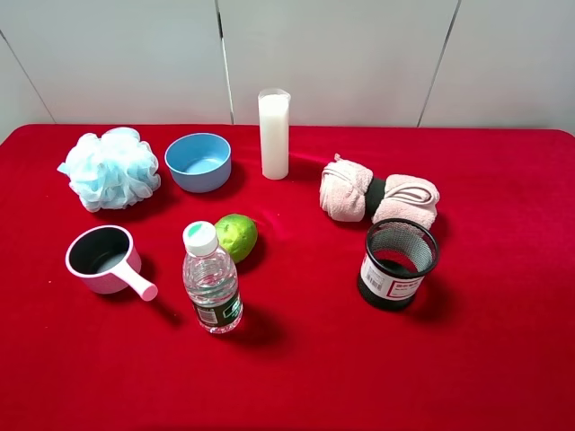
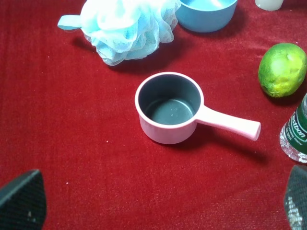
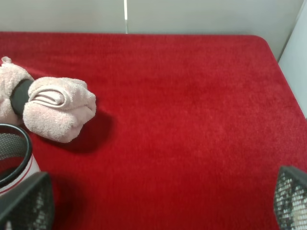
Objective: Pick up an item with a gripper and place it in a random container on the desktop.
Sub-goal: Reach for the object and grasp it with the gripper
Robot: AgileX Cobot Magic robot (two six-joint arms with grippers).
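Observation:
The item, a tall plain white cylinder (image 1: 274, 135), stands upright at the back middle of the red desktop (image 1: 305, 368); its base just shows in the left wrist view (image 2: 268, 4). The container, a black wire-mesh cup (image 1: 397, 264) with a white and red label, stands at the right; its rim shows in the right wrist view (image 3: 12, 153). Neither arm appears in the exterior view. My left gripper (image 2: 158, 206) is open and empty above the cloth near the pink cup. My right gripper (image 3: 158, 201) is open and empty beside the mesh cup.
A blue bowl (image 1: 199, 162), a light blue bath puff (image 1: 110, 168), a pink handled cup (image 1: 101, 259), a clear water bottle (image 1: 212, 278), a green lime (image 1: 237, 236) and a rolled pink towel (image 1: 379, 197) lie on the cloth. A white wall stands behind.

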